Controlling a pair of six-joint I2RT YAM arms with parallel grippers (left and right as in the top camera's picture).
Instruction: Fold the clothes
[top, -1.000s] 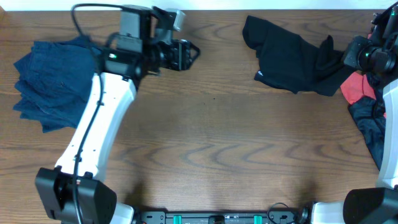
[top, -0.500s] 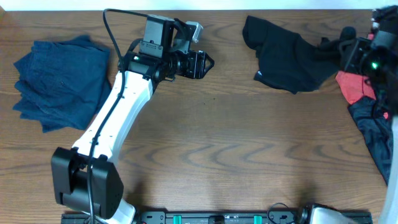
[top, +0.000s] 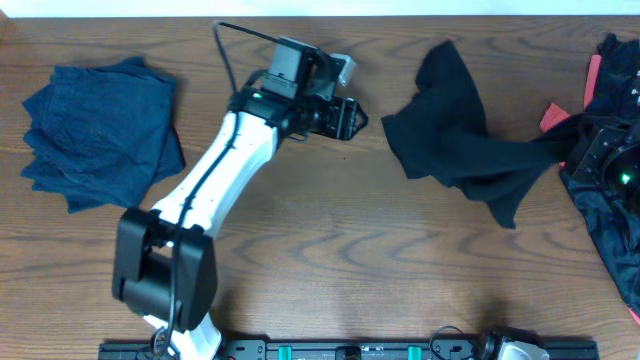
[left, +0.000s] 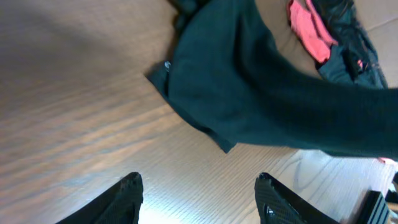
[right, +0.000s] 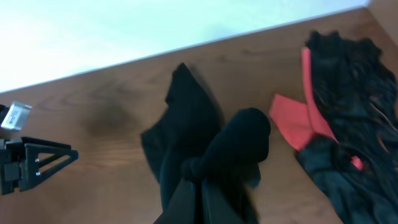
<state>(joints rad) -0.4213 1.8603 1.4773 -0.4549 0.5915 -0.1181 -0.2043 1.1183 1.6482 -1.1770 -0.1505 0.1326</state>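
Note:
A limp black garment (top: 455, 130) lies stretched across the right half of the table, drawn out toward the right edge. It also shows in the left wrist view (left: 261, 106) and in the right wrist view (right: 193, 143). My right gripper (right: 200, 180) is shut on a bunched end of it, at the table's right edge in the overhead view (top: 580, 150). My left gripper (top: 352, 118) is open and empty, just left of the garment; its fingers (left: 198, 196) hover over bare wood. A pile of black clothes (top: 605, 205) with a coral-red piece (top: 555, 116) lies at the far right.
A folded dark blue garment (top: 95, 135) lies at the far left of the table. The pile of black and coral-red clothes also shows in the right wrist view (right: 348, 137). The table's back edge meets a white wall (right: 124, 31).
My right gripper has pulled the black garment's end forward and to the right, stretching it out. My left arm has swung right toward the garment, still open.

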